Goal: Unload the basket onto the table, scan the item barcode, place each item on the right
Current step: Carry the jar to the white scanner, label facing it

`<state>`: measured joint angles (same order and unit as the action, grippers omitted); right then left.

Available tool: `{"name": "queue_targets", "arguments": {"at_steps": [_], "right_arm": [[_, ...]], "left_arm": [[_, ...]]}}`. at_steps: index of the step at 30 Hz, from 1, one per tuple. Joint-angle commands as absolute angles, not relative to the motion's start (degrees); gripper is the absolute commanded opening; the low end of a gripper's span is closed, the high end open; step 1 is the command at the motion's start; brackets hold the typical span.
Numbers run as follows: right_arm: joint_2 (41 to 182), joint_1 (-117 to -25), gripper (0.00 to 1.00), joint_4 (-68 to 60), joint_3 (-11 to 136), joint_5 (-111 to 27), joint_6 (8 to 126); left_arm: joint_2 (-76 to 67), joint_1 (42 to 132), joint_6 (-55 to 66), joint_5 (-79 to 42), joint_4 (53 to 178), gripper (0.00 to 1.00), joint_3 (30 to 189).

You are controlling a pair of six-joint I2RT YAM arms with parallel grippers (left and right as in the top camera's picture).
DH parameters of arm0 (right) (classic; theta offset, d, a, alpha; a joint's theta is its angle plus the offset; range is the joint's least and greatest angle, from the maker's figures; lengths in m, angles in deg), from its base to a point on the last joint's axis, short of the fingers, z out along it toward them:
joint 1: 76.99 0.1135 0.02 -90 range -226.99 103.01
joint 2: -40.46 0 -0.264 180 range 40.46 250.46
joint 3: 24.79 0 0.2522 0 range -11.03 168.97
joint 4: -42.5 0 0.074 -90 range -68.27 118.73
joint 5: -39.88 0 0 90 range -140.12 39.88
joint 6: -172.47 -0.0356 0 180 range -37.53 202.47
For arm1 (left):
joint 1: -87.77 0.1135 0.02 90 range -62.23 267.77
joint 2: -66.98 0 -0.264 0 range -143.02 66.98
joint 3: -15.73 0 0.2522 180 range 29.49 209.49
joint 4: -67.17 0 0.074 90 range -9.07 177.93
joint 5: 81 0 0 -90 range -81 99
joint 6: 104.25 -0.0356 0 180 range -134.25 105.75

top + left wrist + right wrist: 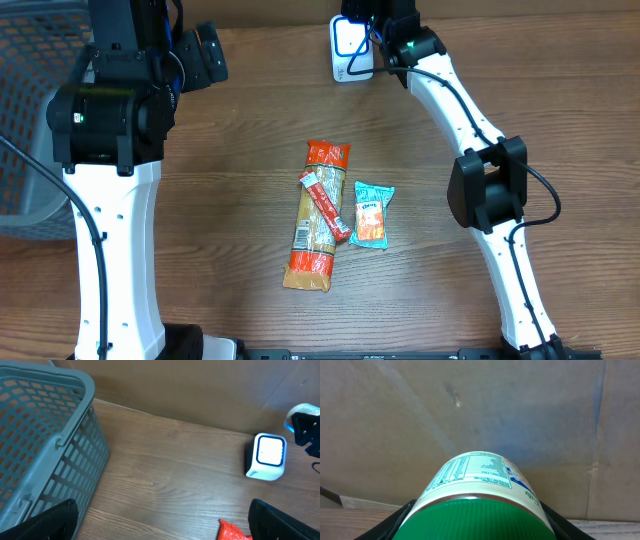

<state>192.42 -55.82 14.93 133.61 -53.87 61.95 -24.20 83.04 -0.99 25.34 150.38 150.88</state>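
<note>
Wooden table (pixel 250 130) with a cardboard wall behind: that is your workspace, and the scanner (pixel 350 45) stands at its far edge, its face lit white.

You look to be partway through. Your right claw (pixel 480 525) has the jar (pixel 475 477) off the table and just beside the scanner, on its right. The jar's green lid points back at the wrist camera and the nutrition panel faces up. You cannot see a barcode in any view, so you cannot tell whether it faces the scanner or whether a read has registered. What probably remains is turning the jar until the code meets the lit face, then setting it down.

A long pack (pixel 318 215), a red bar (pixel 325 203) lying on it and a teal packet (pixel 372 215) lie well in front of the scanner, untouched.

The right claw is part closed, a finger on each side of the jar. Your left claw (pixel 165 522) gapes fully, empty, well left of the scanner, near the basket (pixel 45 435).
</note>
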Motion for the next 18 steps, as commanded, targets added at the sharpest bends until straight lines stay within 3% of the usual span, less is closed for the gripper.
{"name": "queue_targets", "arguments": {"at_steps": [1,18], "right_arm": [[194.72,-54.66,0.04,15.83,134.50,-56.66,61.04],[194.78,-54.44,0.04,11.48,134.50,-57.63,61.67]], "left_arm": [[-24.03,83.26,-2.06,25.93,150.36,1.00,151.42],[-24.03,83.26,-2.06,25.93,150.36,1.00,151.42]]}}
